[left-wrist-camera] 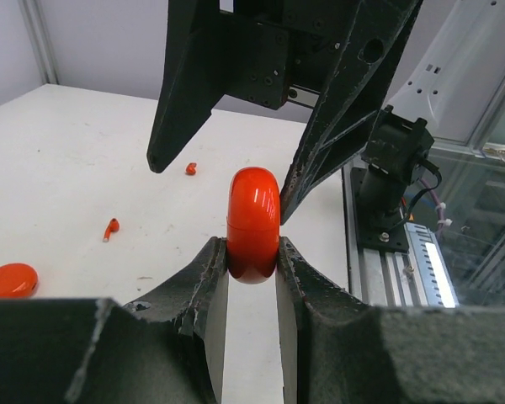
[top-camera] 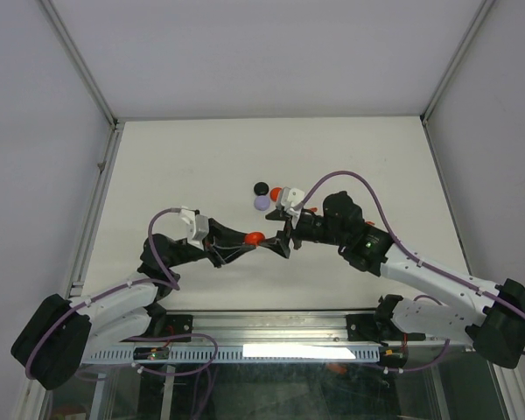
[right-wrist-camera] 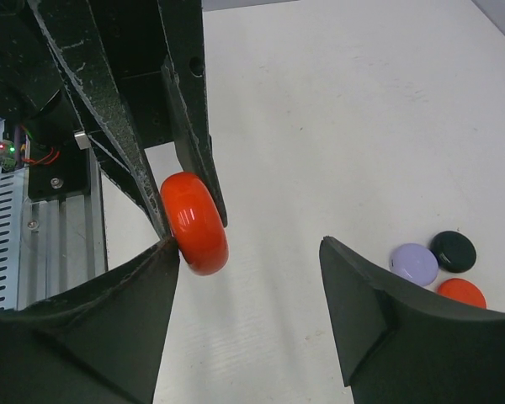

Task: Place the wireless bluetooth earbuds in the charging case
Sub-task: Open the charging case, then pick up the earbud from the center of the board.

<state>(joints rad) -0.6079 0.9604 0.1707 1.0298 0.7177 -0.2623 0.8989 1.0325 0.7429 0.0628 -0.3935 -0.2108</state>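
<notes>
Gripping: left end effector clenched on a red charging case, held on edge between its two fingers, raised above the worktop.
Right end effector: released, jaws spread wide; one finger touches or nearly touches the red case's rim, the other stands well apart from it.
Case condition: lid closed, seam visible around the middle in the left wrist view.
Earbuds: two small red earbuds lie loose on the worktop beyond the held case, apart from each other; the farther one is too small to tell its orientation.
Other cases: a lavender case, a black case and a second red case sit clustered near one another on the worktop, closed.
Arm posture: both arms meet at mid-worktop, end effectors facing each other across the held case.
</notes>
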